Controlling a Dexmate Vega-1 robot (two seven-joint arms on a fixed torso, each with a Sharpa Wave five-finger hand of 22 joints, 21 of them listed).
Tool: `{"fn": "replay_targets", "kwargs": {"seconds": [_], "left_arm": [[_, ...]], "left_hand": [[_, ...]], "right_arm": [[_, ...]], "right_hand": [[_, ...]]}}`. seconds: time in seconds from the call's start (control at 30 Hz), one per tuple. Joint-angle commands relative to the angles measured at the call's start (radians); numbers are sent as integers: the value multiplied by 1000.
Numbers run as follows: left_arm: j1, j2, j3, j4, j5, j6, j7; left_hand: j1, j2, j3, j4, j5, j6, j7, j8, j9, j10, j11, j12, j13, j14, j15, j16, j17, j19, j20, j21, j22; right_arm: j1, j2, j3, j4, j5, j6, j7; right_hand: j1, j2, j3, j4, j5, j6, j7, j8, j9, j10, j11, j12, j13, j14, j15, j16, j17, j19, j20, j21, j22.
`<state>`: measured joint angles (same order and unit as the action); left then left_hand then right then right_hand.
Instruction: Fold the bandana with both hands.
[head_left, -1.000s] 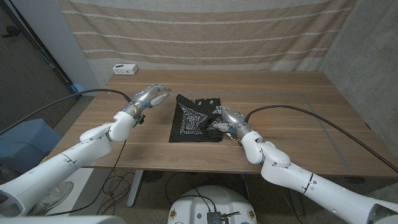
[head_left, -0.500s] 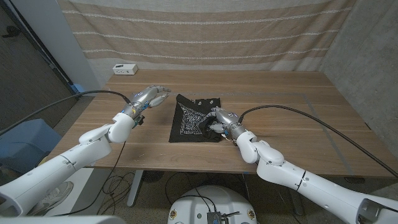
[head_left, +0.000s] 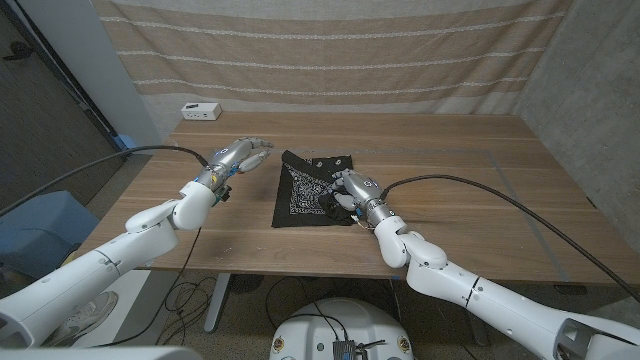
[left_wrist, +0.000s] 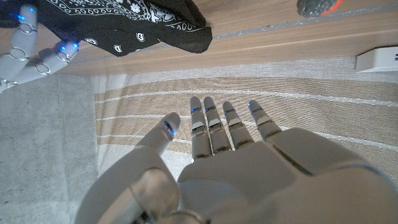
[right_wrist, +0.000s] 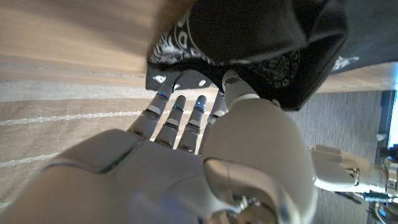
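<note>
One black bandana (head_left: 307, 190) with white paisley print, lying partly folded near the middle of the bench (head_left: 480, 200), somewhat toward the far edge. Right hand (head_left: 350, 190) at its right side, gripping a raised fold of cloth between thumb and fingers (right_wrist: 174, 115). Left hand (head_left: 243, 153) just beside the bandana's far left corner, apart from it, fingers spread and holding nothing. One small white box (head_left: 201, 111) beyond the far left corner. A blue bin on the floor at the left.
</note>
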<state>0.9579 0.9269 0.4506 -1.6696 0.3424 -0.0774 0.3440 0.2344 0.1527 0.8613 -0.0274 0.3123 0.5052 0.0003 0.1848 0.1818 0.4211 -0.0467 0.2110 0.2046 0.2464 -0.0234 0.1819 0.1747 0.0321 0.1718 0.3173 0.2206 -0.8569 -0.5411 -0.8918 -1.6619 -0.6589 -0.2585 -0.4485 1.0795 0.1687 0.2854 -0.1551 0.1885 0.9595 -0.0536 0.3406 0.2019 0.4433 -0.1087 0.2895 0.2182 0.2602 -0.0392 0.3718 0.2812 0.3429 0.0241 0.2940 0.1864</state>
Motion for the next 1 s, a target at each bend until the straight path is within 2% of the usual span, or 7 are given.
{"fn": "replay_targets", "kwargs": {"seconds": [0.03, 0.1, 0.33, 0.63, 0.73, 1.0], "left_arm": [[-19, -7, 8, 19, 2, -10, -6], [-24, -10, 11, 23, 2, -13, -7], [-39, -18, 17, 35, 7, -19, -5], [-48, -25, 22, 45, 8, -28, 1], [-50, -26, 24, 47, 11, -31, 2], [-51, -28, 22, 52, 14, -42, 16]], "left_hand": [[-7, 0, 0, 2, 9, -4, 2, 0, 2, -1, 2, -1, 0, -3, 4, 5, 4, -8, 1, 8, 4], [-7, 0, -1, 2, 9, -4, 1, 0, 2, -2, 5, -1, 0, -3, 4, 5, 4, -8, 2, 8, 4], [-8, 1, -5, 3, 10, -5, 2, 0, 2, -4, 5, -2, 0, -2, 5, 6, 4, -9, 2, 8, 4], [-12, 3, -15, 7, 9, -10, 3, -2, 3, -9, 6, -3, -1, -4, 6, 8, 7, -10, 1, 9, 4], [-12, 3, -16, 7, 9, -13, 0, -2, 3, -8, 6, -3, -1, -4, 6, 8, 6, -10, 1, 9, 5], [-19, 2, -28, 12, 8, -17, 2, -3, 3, -9, 9, -3, -1, -5, 6, 10, 9, -10, 2, 10, 5]], "right_arm": [[-5, 45, 7, 110, -15, 193, -284], [0, 50, 5, 126, -16, 235, -315], [23, 63, -17, 158, -49, 320, -351], [87, 85, -67, 227, -113, 417, -360], [109, 90, -86, 250, -132, 455, -360], [155, 90, -138, 284, -190, 522, -321]], "right_hand": [[14, 1, 2, 6, -6, 17, -2, 1, 2, 31, 1, 14, 0, 34, -98, 20, 7, 34, -3, 16, 3], [15, 0, -1, 8, -7, 24, -6, 0, 1, 39, -6, 14, -1, 53, -111, 32, 10, 49, -5, 23, 4], [17, -5, -6, 8, -7, 36, -6, 0, 1, 50, -9, 15, -1, 61, -119, 39, 13, 66, -10, 30, 5], [17, -14, -15, 8, -6, 48, -12, -2, 0, 61, -15, 15, -1, 69, -134, 47, 15, 80, -17, 36, 6], [17, -16, -20, 9, -4, 55, -17, -4, 0, 70, -26, 16, -2, 71, -137, 50, 16, 83, -20, 38, 7], [14, -26, -32, 10, -2, 77, -34, -3, -2, 84, -35, 18, -2, 76, -149, 56, 17, 94, -27, 44, 8]]}}
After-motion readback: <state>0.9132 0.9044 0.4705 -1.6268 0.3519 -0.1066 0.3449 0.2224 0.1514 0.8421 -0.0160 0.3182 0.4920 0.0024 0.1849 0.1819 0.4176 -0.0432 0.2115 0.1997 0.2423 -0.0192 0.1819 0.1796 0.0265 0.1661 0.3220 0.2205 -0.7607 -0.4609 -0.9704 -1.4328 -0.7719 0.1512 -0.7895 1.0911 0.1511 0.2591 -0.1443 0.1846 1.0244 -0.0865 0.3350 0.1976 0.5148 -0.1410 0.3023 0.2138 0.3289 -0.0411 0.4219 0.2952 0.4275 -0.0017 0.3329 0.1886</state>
